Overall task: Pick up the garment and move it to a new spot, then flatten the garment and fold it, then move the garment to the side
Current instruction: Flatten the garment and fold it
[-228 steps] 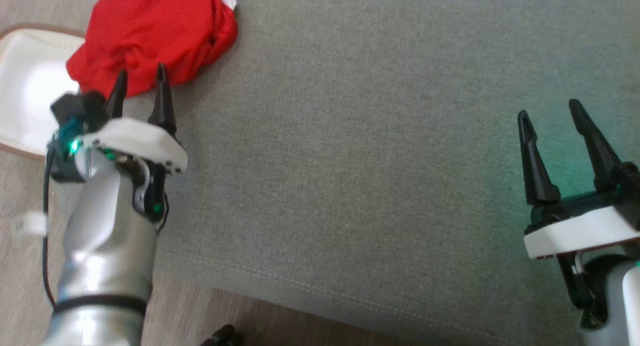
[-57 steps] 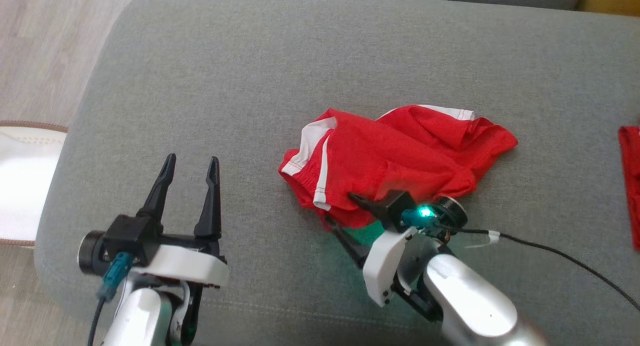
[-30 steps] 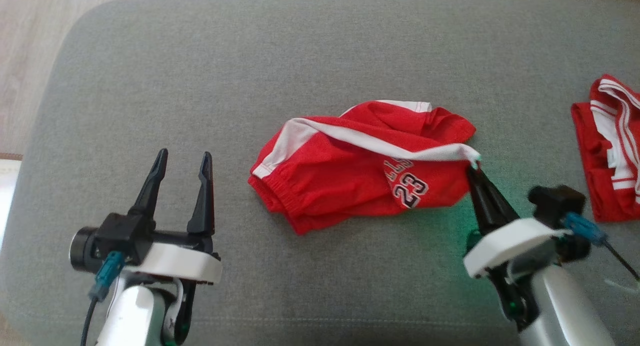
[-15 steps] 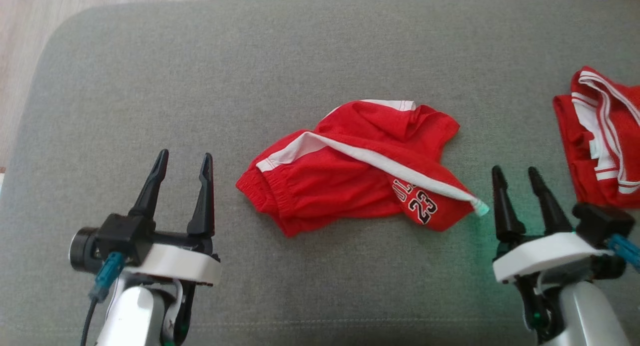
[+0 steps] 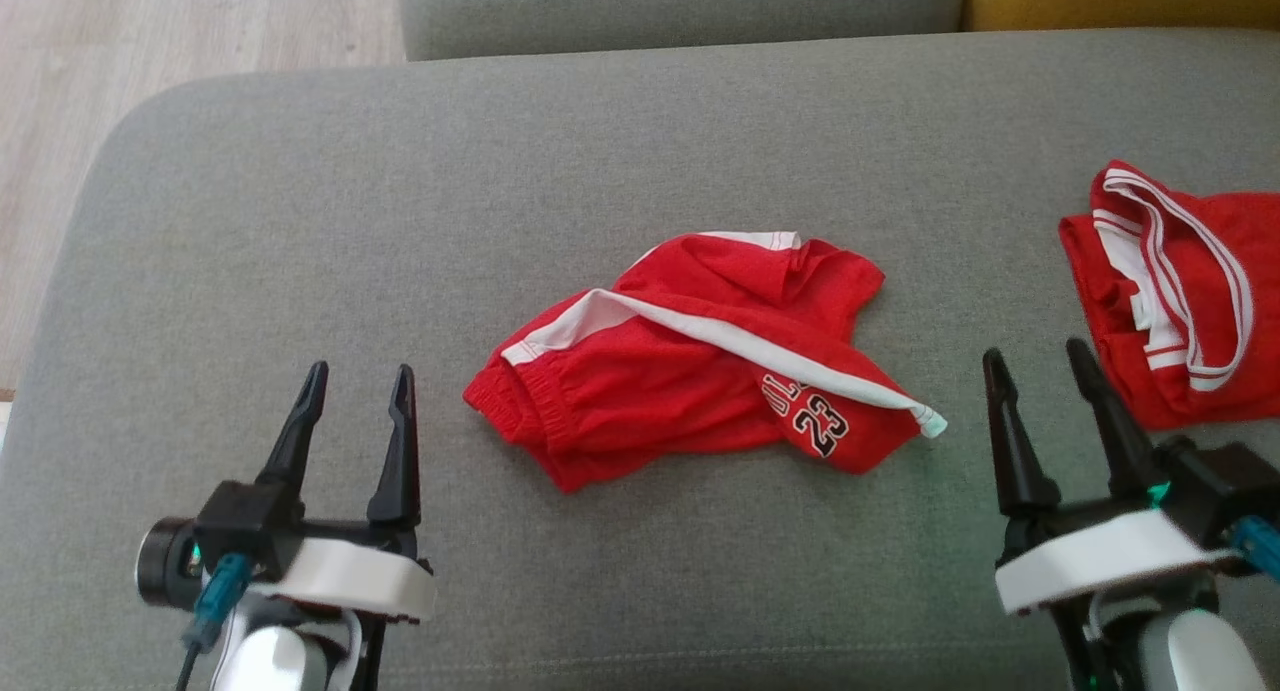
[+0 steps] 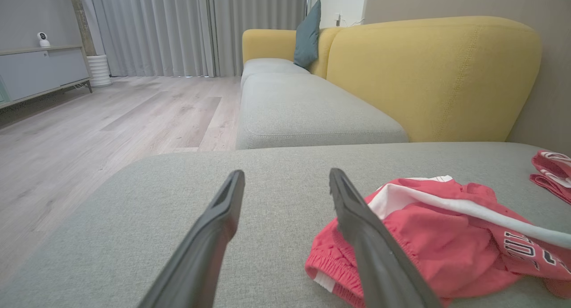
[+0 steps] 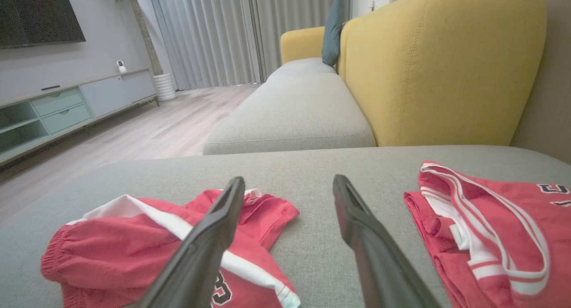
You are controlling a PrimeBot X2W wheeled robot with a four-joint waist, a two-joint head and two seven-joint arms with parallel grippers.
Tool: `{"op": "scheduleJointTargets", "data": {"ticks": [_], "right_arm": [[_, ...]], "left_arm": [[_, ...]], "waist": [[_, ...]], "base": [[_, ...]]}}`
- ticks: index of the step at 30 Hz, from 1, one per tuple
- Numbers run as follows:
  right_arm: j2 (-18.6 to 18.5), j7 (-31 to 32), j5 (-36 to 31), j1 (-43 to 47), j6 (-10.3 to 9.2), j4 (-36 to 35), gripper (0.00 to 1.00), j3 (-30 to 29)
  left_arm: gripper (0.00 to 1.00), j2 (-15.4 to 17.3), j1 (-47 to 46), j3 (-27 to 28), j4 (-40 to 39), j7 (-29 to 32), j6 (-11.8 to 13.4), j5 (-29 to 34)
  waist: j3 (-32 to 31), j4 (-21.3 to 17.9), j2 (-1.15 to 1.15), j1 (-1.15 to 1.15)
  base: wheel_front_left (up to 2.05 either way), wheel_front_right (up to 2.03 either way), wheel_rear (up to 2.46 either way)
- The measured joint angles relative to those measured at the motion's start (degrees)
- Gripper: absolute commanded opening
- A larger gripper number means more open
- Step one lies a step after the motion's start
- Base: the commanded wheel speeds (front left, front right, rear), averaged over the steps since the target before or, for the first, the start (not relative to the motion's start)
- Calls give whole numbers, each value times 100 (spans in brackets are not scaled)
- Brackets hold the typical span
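The left pincer [image 5: 360, 369] and right pincer [image 5: 1033, 349] are spread, holding nothing. The shorts [image 5: 690, 381] lie bunched, so a grab may catch two layers and twist them.

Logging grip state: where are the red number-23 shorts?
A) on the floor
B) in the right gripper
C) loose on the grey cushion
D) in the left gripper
C: the red shorts lie crumpled on the grey cushion, left gripper and right gripper open, apart from them.
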Motion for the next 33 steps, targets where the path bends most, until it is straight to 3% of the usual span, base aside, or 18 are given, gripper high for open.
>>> {"op": "scheduleJointTargets", "data": {"ticks": [14,18,25,33], "right_arm": [[43,140,0,147,0,-234,100,45],[57,171,0,141,0,-245,100,45],[73,180,0,92,0,-258,100,125],[90,179,1,-121,0,-135,100,178]], "left_arm": [[100,67,10,-56,-88,108,11,0],[100,129,-109,-237,-79,367,-171,-1],[100,49,-1364,-662,285,1646,-715,-176],[100,4,-2183,-802,1116,3311,-911,-668]], "waist": [[70,6,0,0],[148,19,0,0],[421,11,0,0],[697,-159,0,0]], "base": [[0,0,0],[0,0,0],[0,0,0],[0,0,0]]}}
